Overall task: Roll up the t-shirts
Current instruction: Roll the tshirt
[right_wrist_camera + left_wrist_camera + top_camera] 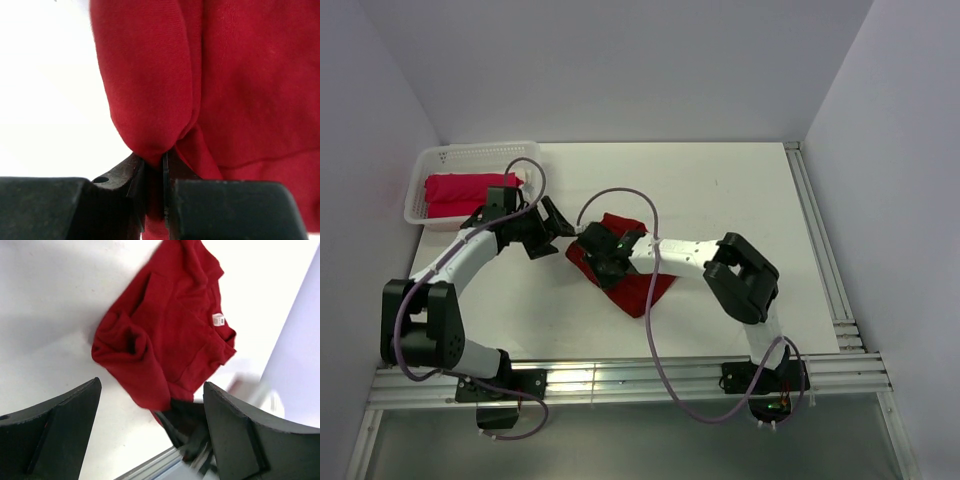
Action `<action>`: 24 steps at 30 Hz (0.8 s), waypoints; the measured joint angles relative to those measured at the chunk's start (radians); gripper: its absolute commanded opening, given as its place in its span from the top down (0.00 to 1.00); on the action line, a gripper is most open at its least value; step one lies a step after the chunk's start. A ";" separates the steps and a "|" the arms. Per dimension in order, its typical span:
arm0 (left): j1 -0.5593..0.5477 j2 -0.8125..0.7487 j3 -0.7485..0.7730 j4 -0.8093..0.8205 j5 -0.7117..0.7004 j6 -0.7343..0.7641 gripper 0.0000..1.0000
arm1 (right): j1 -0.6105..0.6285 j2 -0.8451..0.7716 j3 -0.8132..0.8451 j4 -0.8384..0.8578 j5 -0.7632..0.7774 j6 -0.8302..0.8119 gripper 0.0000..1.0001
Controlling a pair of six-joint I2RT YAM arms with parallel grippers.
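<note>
A dark crimson t-shirt (635,275) lies crumpled in the middle of the white table. My right gripper (592,250) is at its left edge. In the right wrist view this gripper (155,160) is shut on a rounded fold of the crimson shirt (225,75). My left gripper (565,232) hovers just left of the shirt, apart from it, jaws wide open. The left wrist view shows its fingers (55,435) spread, with nothing between them and the shirt (165,335) beyond. A brighter pinkish-red t-shirt (470,192) lies rolled in the basket.
The white lattice basket (440,160) stands at the table's back left corner, close behind my left arm. Aluminium rails run along the near edge (620,378) and the right side (815,240). A purple cable (650,300) loops over the shirt. White walls enclose the table.
</note>
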 measured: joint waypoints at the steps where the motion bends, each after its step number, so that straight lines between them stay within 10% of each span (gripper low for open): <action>1: 0.002 -0.013 -0.013 0.010 0.004 -0.006 0.12 | -0.031 -0.002 -0.007 0.013 -0.066 0.006 1.00; 24: 0.003 -0.134 -0.403 0.459 -0.016 -0.167 0.11 | -0.339 0.098 -0.142 0.420 -0.888 0.230 1.00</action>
